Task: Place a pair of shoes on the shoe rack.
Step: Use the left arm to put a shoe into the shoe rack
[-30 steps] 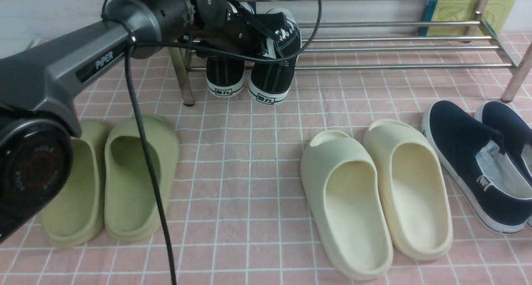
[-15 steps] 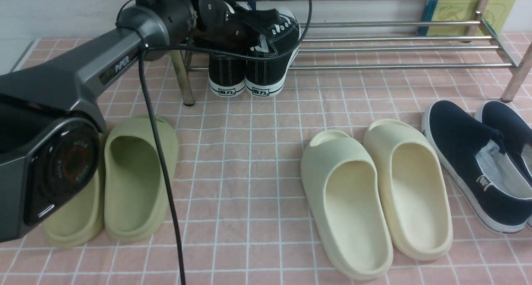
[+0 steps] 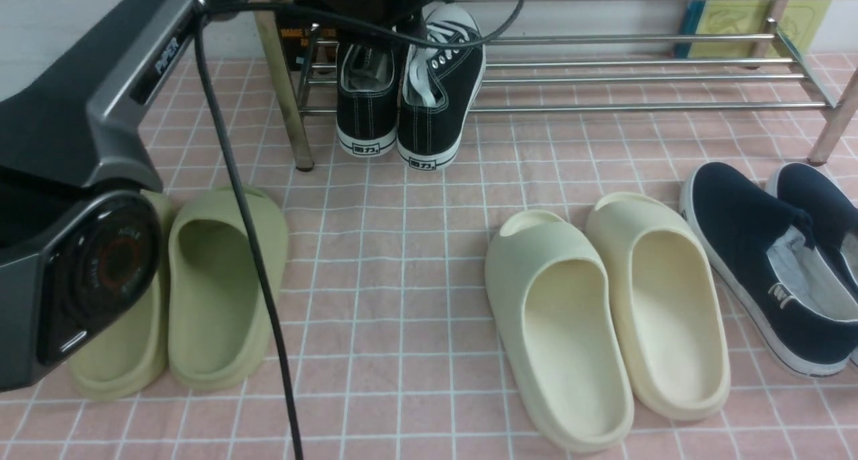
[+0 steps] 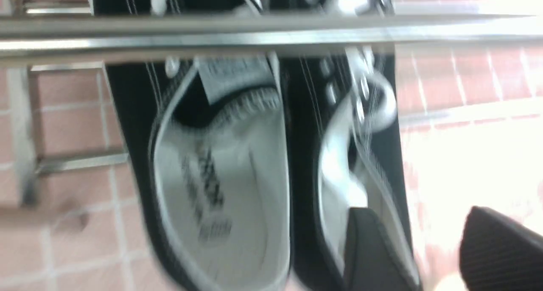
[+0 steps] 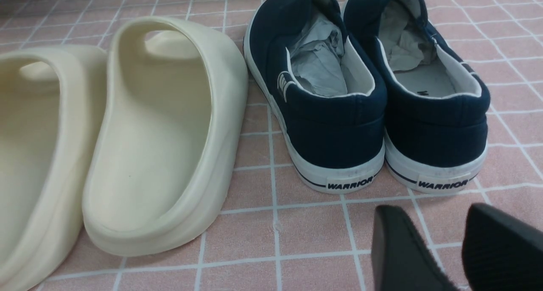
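The pair of shoes, two black sneakers (image 3: 367, 98) (image 3: 439, 101), rests side by side at the left end of the shoe rack (image 3: 637, 78), heels overhanging its front bar. In the left wrist view both sneakers (image 4: 220, 176) lie below a chrome bar (image 4: 271, 32). My left gripper (image 4: 420, 216) hangs above them, open; one finger (image 4: 369, 248) is over the right sneaker's mouth, the other is beyond its outer side, and nothing is gripped. My right gripper (image 5: 430, 212) is open over bare tiles behind the navy slip-ons.
Green slides (image 3: 201, 285) lie front left under my left arm (image 3: 80, 145) and its black cable (image 3: 248, 245). Cream slides (image 3: 603, 312) lie centre right and navy slip-ons (image 3: 757, 259) far right. Books (image 3: 737, 11) stand behind the rack.
My left gripper has opened and let go of the right sneaker, which now sits on the rack beside its mate, its heel a little further out. The left arm has risen.
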`<state>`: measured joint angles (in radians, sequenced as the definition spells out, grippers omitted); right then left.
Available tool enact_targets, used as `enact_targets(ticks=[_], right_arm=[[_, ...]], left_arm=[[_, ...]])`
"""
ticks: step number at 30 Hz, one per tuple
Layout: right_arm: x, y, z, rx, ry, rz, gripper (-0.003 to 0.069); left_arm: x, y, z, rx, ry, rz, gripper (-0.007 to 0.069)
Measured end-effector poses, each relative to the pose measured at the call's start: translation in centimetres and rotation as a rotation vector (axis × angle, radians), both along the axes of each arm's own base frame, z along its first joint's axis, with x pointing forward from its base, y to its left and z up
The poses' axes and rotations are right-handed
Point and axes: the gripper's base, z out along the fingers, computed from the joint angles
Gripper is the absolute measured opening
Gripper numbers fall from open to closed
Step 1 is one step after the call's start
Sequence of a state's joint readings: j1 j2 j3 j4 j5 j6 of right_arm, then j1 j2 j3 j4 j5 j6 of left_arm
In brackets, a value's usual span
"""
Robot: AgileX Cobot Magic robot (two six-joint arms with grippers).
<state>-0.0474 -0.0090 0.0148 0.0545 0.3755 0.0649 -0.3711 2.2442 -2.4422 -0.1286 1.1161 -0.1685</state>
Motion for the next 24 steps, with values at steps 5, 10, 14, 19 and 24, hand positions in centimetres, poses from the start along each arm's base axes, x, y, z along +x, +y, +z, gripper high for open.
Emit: enact_targets(ticks=[5, 10, 14, 19, 24], right_arm=[[0.0, 0.0, 0.0, 0.000, 0.000, 0.000, 0.0239], [0.0, 0.0, 0.0, 0.000, 0.000, 0.000, 0.0239], [0.0, 0.0, 0.0, 0.000, 0.000, 0.000, 0.0239], [0.0, 0.0, 0.0, 0.000, 0.000, 0.000, 0.0239], [0.0, 0.0, 0.0, 0.000, 0.000, 0.000, 0.0239]], left_arm=[[-0.9, 0.0, -0.7, 0.089, 0.082, -0.073, 0.0143], [-1.8, -1.9, -5.2, 0.172, 0.214, -0.155, 0.0003], [-2.3, -3.0, -7.5, 0.190, 0.244, -0.184, 0.0002], [-1.0, -3.7, -8.4, 0.137, 0.134, -0.131, 0.0002], [-0.4, -4.2, -7.9, 0.090, 0.048, -0.102, 0.0002]])
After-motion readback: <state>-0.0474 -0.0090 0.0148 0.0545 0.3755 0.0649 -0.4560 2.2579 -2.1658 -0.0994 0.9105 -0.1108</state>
